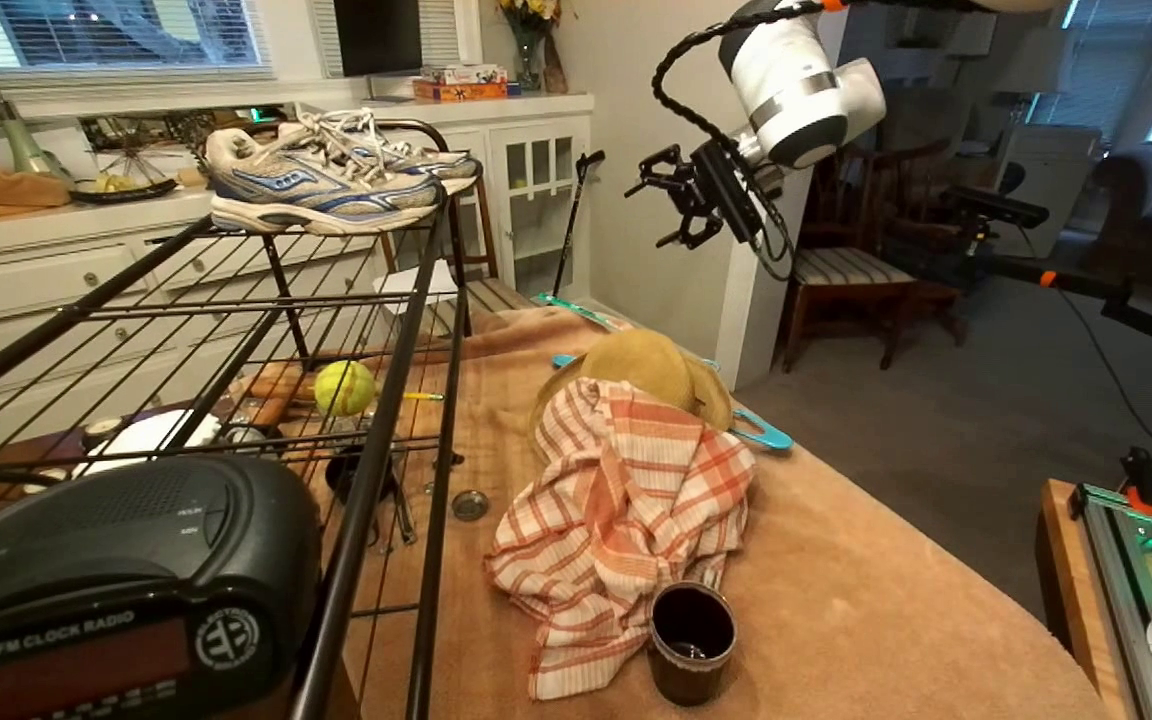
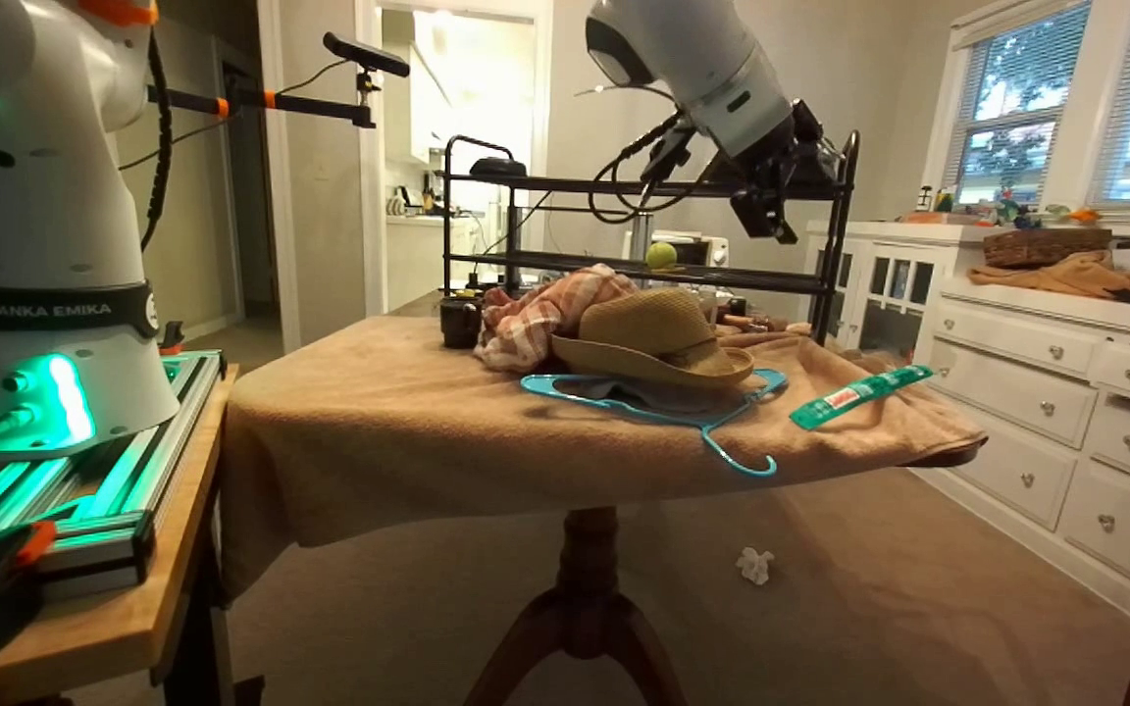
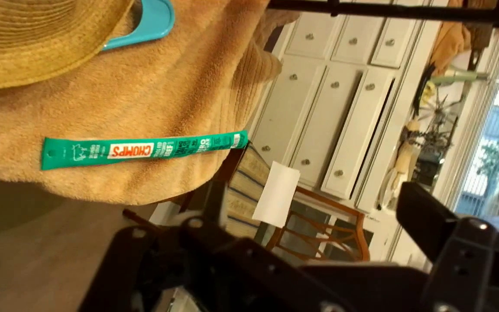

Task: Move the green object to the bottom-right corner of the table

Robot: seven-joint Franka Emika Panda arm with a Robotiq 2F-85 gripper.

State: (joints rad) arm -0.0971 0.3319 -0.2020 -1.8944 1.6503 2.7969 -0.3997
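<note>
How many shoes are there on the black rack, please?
2. In an exterior view, the front shoe stands at the far end of the rack; the other shoe is behind it, partly covered. Another could be hidden.

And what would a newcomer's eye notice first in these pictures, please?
Probably the straw hat, lying over a blue hanger on the tan-covered table. The bright-green stick, near the table's edge, stands out too, as do the running shoes atop the black wire rack.

The hat (image 3: 37, 43) and gripper (image 3: 312, 199) are cropped by the wrist view's edges, the hanger (image 3: 156, 21) partly hidden; the green stick (image 2: 861, 394) is blurred past reading in an exterior view.
</note>
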